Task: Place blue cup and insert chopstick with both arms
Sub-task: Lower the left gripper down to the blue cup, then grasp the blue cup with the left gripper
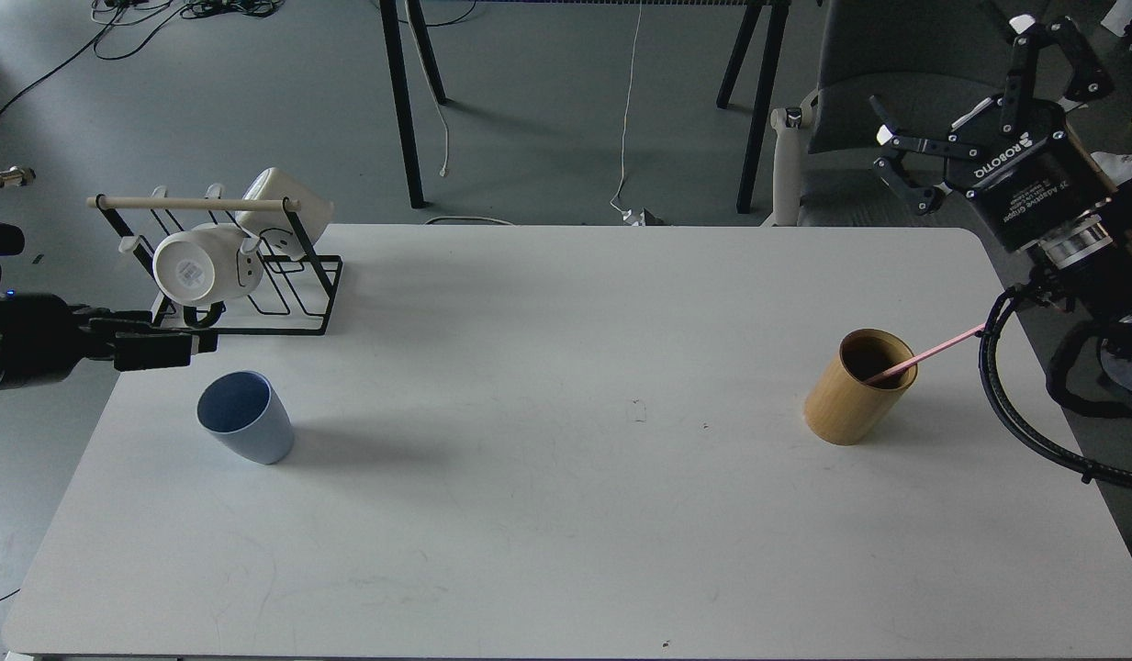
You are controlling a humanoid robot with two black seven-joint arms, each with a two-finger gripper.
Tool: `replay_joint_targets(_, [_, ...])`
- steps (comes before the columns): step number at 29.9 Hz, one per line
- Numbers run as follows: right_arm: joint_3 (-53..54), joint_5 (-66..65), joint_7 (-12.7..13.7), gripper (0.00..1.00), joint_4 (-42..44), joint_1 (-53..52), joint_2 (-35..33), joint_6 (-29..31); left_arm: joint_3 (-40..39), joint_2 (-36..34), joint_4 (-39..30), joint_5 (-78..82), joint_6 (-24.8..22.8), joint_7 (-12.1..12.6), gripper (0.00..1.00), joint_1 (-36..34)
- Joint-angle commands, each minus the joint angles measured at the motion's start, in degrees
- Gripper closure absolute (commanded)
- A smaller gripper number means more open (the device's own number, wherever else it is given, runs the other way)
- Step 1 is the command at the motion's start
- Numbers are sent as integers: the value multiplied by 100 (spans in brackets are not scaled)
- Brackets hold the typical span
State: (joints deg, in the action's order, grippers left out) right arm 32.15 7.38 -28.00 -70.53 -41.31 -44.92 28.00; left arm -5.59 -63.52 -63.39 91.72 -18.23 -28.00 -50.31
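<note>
The blue cup (245, 418) stands upright on the white table (566, 532) at the left. My left gripper (187, 345) is well above the table's left edge, just up-left of the cup and apart from it; it is seen edge-on and dark, so its fingers cannot be told apart. The pink chopstick (933, 352) leans to the right inside a tan wooden holder (857, 387) at the right of the table. My right gripper (953, 81) is open and empty, raised beyond the table's far right corner, well above the holder.
A black wire rack (281, 285) with a pale wooden rod and two white mugs (203, 264) stands at the far left of the table, just behind my left gripper. A black cable (997, 404) loops beside the holder. A grey chair (896, 55) stands behind the table.
</note>
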Motion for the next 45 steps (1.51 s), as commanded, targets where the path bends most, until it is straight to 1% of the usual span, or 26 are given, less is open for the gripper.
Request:
replay_joint_targets(1, [2, 0, 0, 1, 5, 52, 1, 0, 5, 252, 300, 48, 4, 0, 1, 109])
replay_joint_targets(4, [2, 0, 0, 1, 5, 70, 1, 0, 5, 401, 441, 101, 4, 0, 2, 214])
replay_joint_targets(10, [10, 0, 0, 1, 13, 131, 1, 0, 5, 850, 1012, 145, 13, 0, 2, 381])
replay_joint_targets(16, [2, 0, 0, 1, 57, 175, 1, 0, 5, 973, 1065, 145, 13, 0, 3, 487])
replay_joint_targets(19, [2, 0, 0, 1, 57, 175, 1, 0, 5, 1043, 1127, 145, 13, 0, 5, 496])
replay_joint_targets(25, [2, 0, 0, 1, 57, 202, 1, 0, 5, 1140, 1197, 145, 268, 0, 12, 636])
replay_joint_targets(29, [10, 0, 0, 1, 57, 237, 1, 0, 14, 1166, 1268, 145, 285, 0, 22, 654])
replay_joint_targets(33, [2, 0, 0, 1, 66, 246, 1, 0, 14, 1175, 1268, 180, 285, 0, 31, 663])
replay_joint_targets(36, [2, 0, 0, 1, 84, 263, 1, 0, 14, 1175, 1285, 180, 285, 0, 40, 671])
replay_joint_targets(38, [2, 0, 0, 1, 84, 281, 1, 0, 14, 1175, 1285, 189, 311, 0, 52, 680])
replay_joint_targets(41, [10, 0, 0, 1, 84, 316, 1, 0, 14, 1167, 1268, 267, 443, 0, 58, 680])
replay_joint_targets(45, [10, 0, 0, 1, 84, 351, 1, 0, 14, 1167, 1285, 400, 479, 0, 72, 680])
